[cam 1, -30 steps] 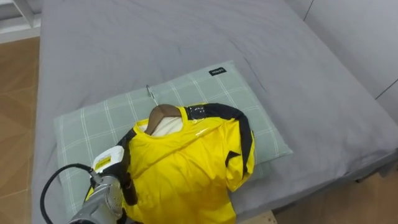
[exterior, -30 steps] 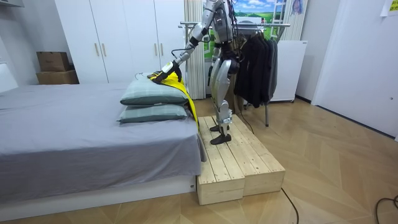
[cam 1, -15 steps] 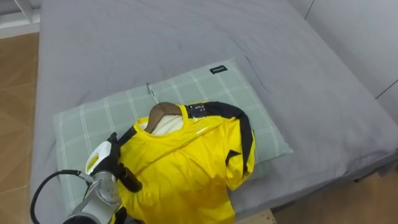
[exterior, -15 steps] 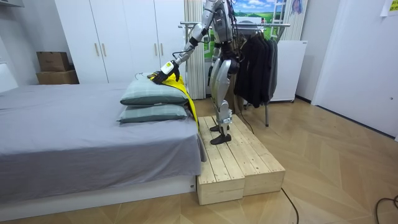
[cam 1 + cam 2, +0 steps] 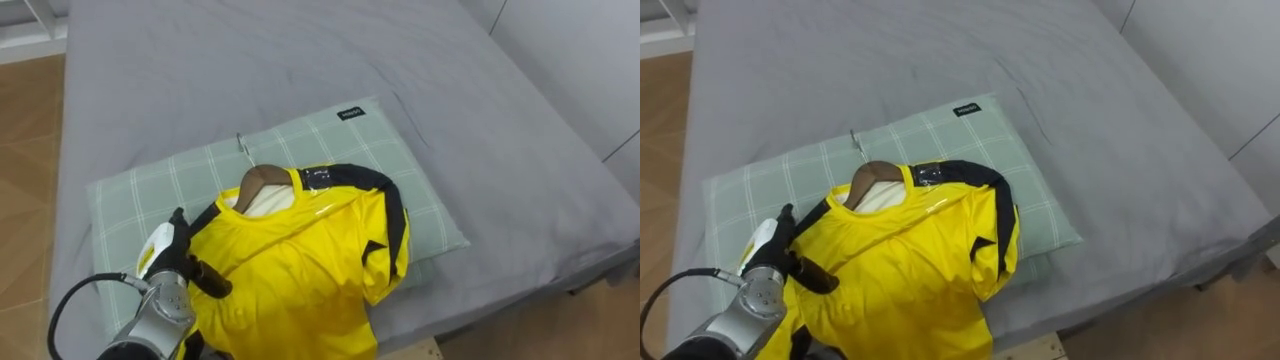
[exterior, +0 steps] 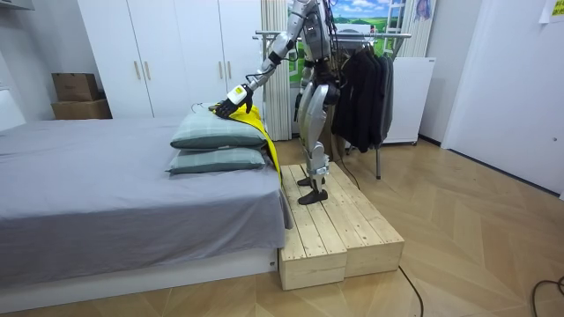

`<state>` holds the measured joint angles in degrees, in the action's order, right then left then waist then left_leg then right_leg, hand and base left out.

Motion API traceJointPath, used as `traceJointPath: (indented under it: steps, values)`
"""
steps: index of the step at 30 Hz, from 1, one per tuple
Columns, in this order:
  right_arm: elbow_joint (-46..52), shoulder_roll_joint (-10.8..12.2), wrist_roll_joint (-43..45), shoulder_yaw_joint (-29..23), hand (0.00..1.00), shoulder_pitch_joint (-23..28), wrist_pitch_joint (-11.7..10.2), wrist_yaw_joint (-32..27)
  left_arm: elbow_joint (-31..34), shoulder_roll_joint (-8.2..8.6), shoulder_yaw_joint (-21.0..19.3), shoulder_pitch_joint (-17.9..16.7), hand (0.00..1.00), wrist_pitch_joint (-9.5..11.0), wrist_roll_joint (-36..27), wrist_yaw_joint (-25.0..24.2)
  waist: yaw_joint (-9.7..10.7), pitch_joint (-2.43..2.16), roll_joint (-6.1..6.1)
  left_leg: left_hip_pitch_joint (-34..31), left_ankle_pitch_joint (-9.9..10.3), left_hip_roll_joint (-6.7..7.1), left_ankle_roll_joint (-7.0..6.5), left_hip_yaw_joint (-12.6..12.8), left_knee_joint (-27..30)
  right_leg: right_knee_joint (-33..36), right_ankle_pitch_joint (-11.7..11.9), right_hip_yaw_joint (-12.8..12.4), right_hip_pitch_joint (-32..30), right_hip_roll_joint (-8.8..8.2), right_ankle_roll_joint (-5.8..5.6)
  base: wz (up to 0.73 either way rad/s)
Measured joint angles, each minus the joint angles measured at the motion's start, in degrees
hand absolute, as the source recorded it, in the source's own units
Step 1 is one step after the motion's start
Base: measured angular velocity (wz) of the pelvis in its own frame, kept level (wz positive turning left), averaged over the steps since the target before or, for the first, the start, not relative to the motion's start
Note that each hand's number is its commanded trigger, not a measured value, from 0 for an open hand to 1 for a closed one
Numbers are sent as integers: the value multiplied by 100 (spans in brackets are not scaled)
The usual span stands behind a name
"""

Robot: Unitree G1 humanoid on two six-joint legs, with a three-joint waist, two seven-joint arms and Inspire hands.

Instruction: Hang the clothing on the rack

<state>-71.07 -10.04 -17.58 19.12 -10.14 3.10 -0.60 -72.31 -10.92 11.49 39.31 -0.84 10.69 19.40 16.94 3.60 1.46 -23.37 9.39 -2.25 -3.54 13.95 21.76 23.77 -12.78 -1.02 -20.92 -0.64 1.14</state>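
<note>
Fingers [image 5: 207, 280] of the left hand [image 5: 163, 258] were extended and spread, closed on nothing. One dark finger reached across the yellow shirt [image 5: 300, 270] at its shoulder on the robot's left; whether it pressed the cloth could not be told. Shirt, already on a wooden hanger [image 5: 262, 182], lay face up on a green checked pillow [image 5: 385, 150] at the near end of the grey bed [image 5: 250, 60], its lower part running over the pillow's near edge toward the robot. Hanger's brown neck showed in the collar opening, with the thin metal hook [image 5: 241, 150] lying on the pillow just beyond. Room view: robot stood on a wooden platform [image 6: 339, 233] at the bed's end, arm stretched to the pillow, with a clothes rail [image 6: 352, 35] bearing dark garments [image 6: 366, 88] behind it. Judged handling: shirt light, limp and, by its sheen, probably slick, so a hold on cloth alone would likely bunch it or drag it off the hanger's arms. Hanger stiff, and the sound place to grip was the neck just under the hook, where the collar left the wood bare. Held level on lifting, it should carry the shirt without a shoulder sliding free.
</note>
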Motion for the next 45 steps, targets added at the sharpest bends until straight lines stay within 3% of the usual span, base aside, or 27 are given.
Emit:
traceJointPath:
  steps: [16, 26, 30, 45]
  values:
    - [-1, 2, 33, -29, 0, 4, -7, 18, -17, -78, 49, 0, 0, 1, 149, -129, -4, 7, -4, -62, 0, 0, 1, -28, 3, -52, 1, -10, -20, 22, 1, 0]
    - [12, -5, 34, -33, 0, 0, -3, 18, -51, -164, 113, 2, 0, -2, 776, -175, -2, 22, -3, -150, 2, -33, 2, -21, 145, 114, -4, -11, -120, 52, 12, 0]
    - [19, -49, 8, -37, 0, 0, -1, 95, -73, -187, 124, 3, 0, -34, 1171, -289, -9, 87, -17, -226, 1, -33, 4, -19, 188, 207, -38, -12, -243, 55, 26, 0]
    - [-1, -157, -2, -29, 0, -58, -2, 319, -96, -193, 350, 151, 2, -233, 1661, -768, 18, 85, 118, -356, -41, -19, 2, -35, 212, 294, -22, -1, -377, 49, 32, 0]
